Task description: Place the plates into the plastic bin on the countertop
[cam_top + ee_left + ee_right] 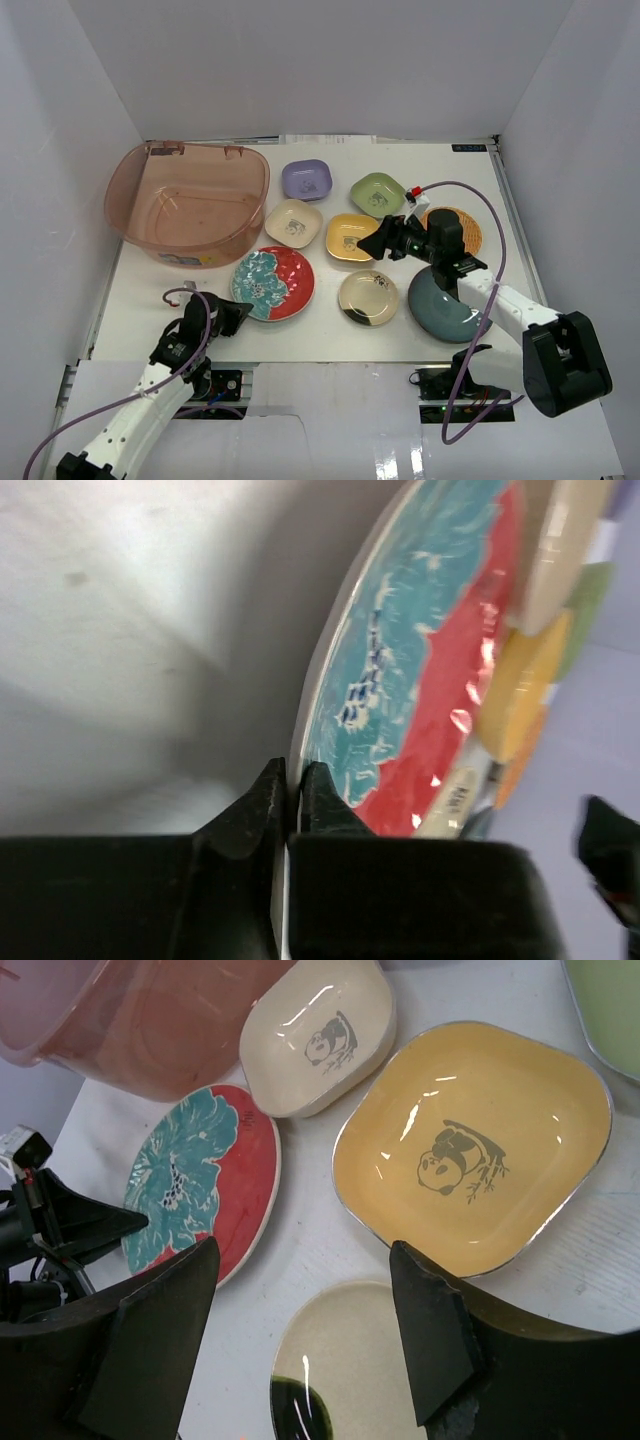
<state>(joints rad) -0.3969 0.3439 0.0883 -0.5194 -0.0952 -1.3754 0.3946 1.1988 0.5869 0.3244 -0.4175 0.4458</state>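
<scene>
The round red-and-teal floral plate point(273, 283) lies on the countertop point(330, 338) in front of the plastic bin point(130, 215). My left gripper point(232, 312) is shut on its near-left rim; in the left wrist view the plate point(420, 660) has its white edge pinched between the fingers point(318, 785). My right gripper point(372, 243) hangs open and holds nothing. In the right wrist view it point(305, 1245) sits over the gap between the yellow plate point(475, 1145) and the gold plate point(350, 1360). The bin holds no plates.
Purple point(306, 179), green point(377, 194), cream point(293, 222) and yellow point(350, 236) small plates lie right of the bin. The gold plate point(368, 297) and dark teal plate point(445, 305) are nearer. The right arm partly hides the orange woven plate point(462, 228). White walls enclose the scene.
</scene>
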